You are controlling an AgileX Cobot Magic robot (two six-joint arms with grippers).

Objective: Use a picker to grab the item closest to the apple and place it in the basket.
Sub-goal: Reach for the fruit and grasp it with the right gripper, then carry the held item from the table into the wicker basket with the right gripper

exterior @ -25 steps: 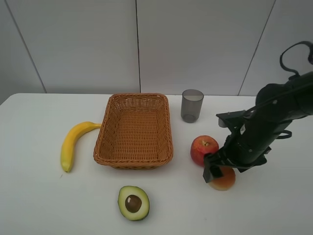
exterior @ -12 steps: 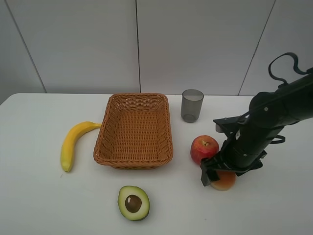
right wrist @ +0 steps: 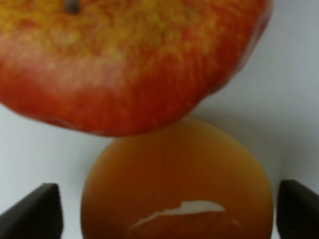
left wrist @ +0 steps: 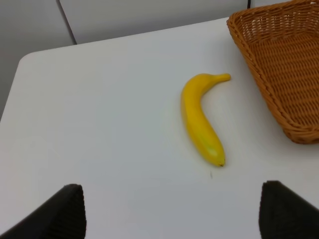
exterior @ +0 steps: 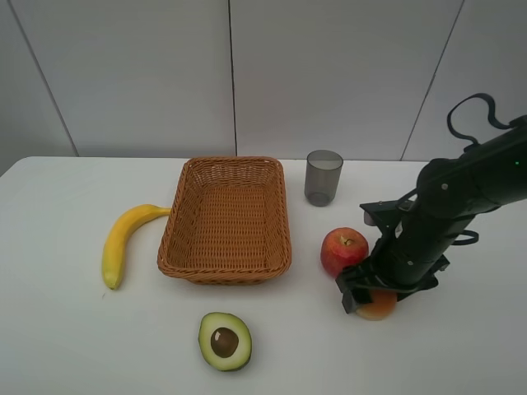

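A red apple point(exterior: 343, 249) lies right of the basket, and it fills the upper part of the right wrist view point(right wrist: 129, 59). Touching its near side is a round orange fruit point(exterior: 377, 308) point(right wrist: 177, 179) with a pale scuff on its skin. My right gripper point(exterior: 372, 293) point(right wrist: 169, 214) is down over that fruit, open, with one dark fingertip point(right wrist: 35, 209) on each side of it. The wicker basket point(exterior: 226, 269) has nothing in it. My left gripper point(left wrist: 172, 214) is open with nothing between its fingers, and the high view does not show it.
A banana point(exterior: 119, 243) point(left wrist: 199, 119) lies left of the basket point(left wrist: 264, 74). A halved avocado point(exterior: 224, 340) sits near the front edge. A grey cup point(exterior: 324, 176) stands behind the apple. The right arm hides part of the orange fruit from above.
My right gripper has come down and slightly left over the orange fruit, hiding more of it. Nothing else has moved.
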